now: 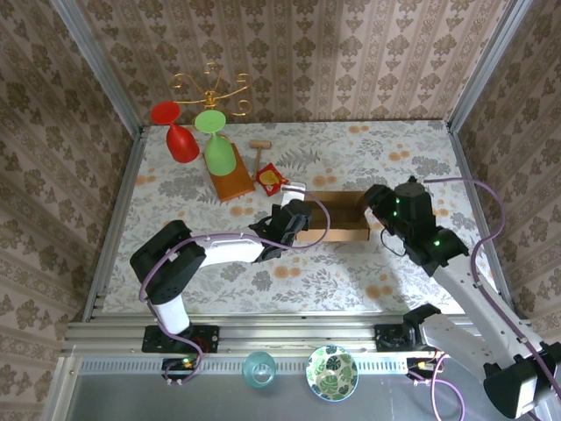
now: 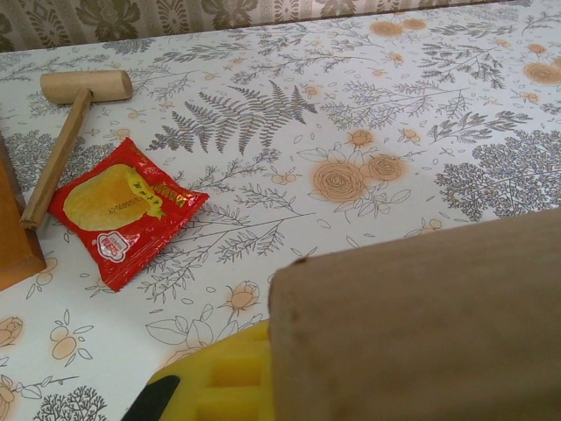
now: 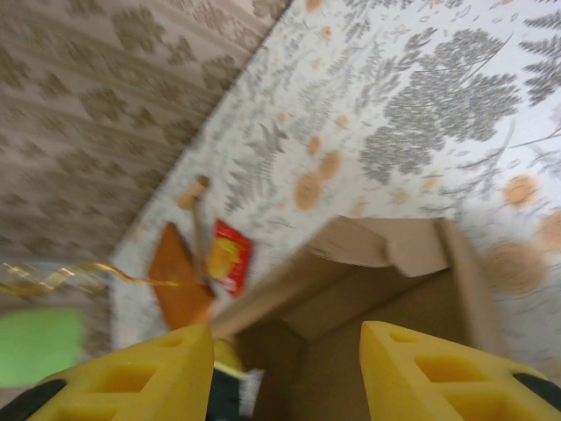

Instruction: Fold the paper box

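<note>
Floral-print table (image 1: 307,281) enclosed by patterned wallpaper on three sides. The paper box (image 1: 337,219) lies right of centre on it, partly formed, with walls raised and its interior open to the top. The left gripper (image 1: 294,215) is at the box's left end with its jaws closed; from the left wrist view, a cardboard wall sits hard against its yellow finger (image 2: 219,377), judged to be pinched. The right gripper (image 3: 285,351) stands half-wide and empty above the box's right end, where a loose flap (image 3: 394,246) stands up. Assessment: the right-end flap is the step in hand. Recommended: hold the left clamp steady as an anchor, engage the flap near its crease, and fold along the score without dragging the box towards the red snack packet (image 2: 123,210).
</note>
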### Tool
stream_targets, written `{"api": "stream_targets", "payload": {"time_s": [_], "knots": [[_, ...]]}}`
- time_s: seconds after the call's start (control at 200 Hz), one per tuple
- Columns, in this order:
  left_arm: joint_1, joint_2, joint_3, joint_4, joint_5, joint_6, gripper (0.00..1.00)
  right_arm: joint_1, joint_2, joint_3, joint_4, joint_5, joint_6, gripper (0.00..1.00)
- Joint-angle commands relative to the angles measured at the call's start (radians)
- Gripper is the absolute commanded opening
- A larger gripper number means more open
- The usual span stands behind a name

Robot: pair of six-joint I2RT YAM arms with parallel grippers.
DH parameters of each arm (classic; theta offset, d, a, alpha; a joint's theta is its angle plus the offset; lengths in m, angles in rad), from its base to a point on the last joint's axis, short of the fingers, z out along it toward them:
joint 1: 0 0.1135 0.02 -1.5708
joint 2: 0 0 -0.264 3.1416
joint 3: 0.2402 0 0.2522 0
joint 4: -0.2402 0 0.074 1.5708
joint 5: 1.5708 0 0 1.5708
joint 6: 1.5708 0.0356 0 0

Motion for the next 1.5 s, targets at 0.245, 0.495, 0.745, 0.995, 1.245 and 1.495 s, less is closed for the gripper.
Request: {"api": "stream_targets", "payload": {"time_s": [0.245,0.495,0.745,0.995,1.245,1.495], "knots": [[-0.012,0.019,-0.006,-0.082,-0.006,0.007,0.00,0.025,0.292,0.178,0.008,-0.073,0.560,0.48],[-0.014,0.010,-0.014,-0.080,-0.004,0.013,0.00,0.033,0.400,0.191,0.053,-0.079,0.657,0.46],[-0.012,0.009,-0.014,-0.078,0.000,0.018,0.00,0.035,0.477,0.179,0.078,-0.114,0.691,0.36],[-0.010,-0.020,0.000,-0.117,0.016,-0.006,0.19,0.034,0.447,0.106,0.085,-0.108,0.689,0.07],[-0.022,-0.233,-0.048,-0.270,0.130,-0.174,0.52,0.037,0.387,0.004,0.117,-0.108,0.682,0.00],[-0.040,-0.486,-0.105,-0.493,0.213,-0.366,0.54,0.037,0.369,-0.087,0.179,-0.116,0.662,0.01]]}}
